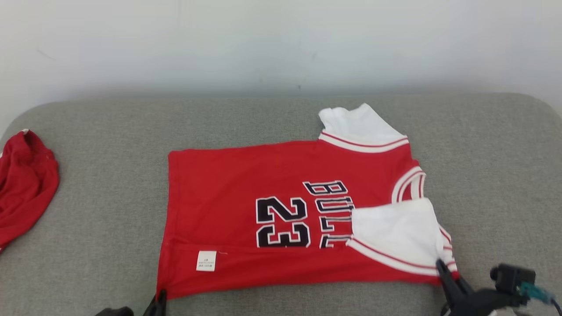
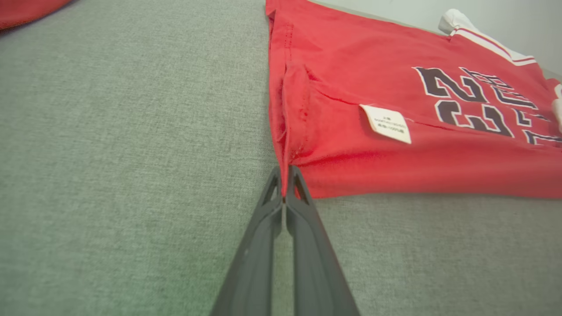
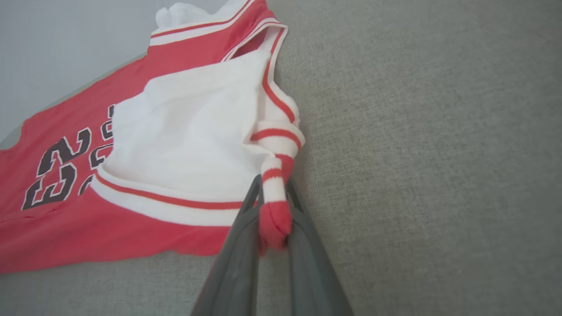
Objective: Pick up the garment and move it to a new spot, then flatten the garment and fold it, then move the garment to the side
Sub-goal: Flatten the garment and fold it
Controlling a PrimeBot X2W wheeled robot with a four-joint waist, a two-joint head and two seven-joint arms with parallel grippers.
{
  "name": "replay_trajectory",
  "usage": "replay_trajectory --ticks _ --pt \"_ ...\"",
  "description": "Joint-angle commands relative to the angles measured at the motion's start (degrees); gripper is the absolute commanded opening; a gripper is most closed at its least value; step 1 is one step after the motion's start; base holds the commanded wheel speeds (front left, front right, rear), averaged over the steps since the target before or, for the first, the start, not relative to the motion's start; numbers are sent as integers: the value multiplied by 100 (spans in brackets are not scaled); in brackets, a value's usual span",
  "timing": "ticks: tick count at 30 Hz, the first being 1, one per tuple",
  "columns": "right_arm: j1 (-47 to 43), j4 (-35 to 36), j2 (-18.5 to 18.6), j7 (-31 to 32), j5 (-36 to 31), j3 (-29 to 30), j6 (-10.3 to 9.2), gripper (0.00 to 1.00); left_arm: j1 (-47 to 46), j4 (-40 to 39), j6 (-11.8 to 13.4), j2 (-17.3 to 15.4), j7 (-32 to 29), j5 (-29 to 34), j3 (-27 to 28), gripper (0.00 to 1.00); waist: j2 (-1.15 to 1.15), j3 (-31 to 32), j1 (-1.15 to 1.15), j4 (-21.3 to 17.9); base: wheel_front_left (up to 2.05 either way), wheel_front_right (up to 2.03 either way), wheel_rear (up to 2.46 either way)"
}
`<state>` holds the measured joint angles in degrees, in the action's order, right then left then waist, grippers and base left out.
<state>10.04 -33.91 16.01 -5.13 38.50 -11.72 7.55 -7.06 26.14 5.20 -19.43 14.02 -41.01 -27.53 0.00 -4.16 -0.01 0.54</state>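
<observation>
The garment (image 1: 246, 175) is a red basketball jersey with white sleeves, black "23" lettering and a white tag; it lies spread on the grey cushion, its near edge folded over. My left gripper (image 1: 160, 295) is shut on the garment's near left hem corner; in the left wrist view the left gripper (image 2: 285, 175) pinches the red hem of the garment (image 2: 373, 79). My right gripper (image 1: 441, 265) is shut on the near right corner by the white sleeve. The right wrist view shows the right gripper (image 3: 272, 188) clamped on a bunched red-and-white striped trim of the garment (image 3: 184, 127).
A second red cloth (image 1: 24, 184) lies crumpled at the cushion's far left edge. The grey cushion (image 1: 96, 131) stretches wide, with a pale wall behind it. Bare fabric lies to the right of the jersey and along the front.
</observation>
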Motion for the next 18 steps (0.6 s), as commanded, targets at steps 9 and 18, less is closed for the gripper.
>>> replay_trajectory --ticks 9,18 --pt "-1508 1624 -432 941 -317 818 -14 0 598 -823 412 -304 -333 -94 99 0 0 -84 1 -52 0 0 0" --pt "-1743 2394 -985 1331 -647 1602 -14 100 633 -894 479 -280 -279 -149 142 100 0 -106 1 -69 0 0 0"
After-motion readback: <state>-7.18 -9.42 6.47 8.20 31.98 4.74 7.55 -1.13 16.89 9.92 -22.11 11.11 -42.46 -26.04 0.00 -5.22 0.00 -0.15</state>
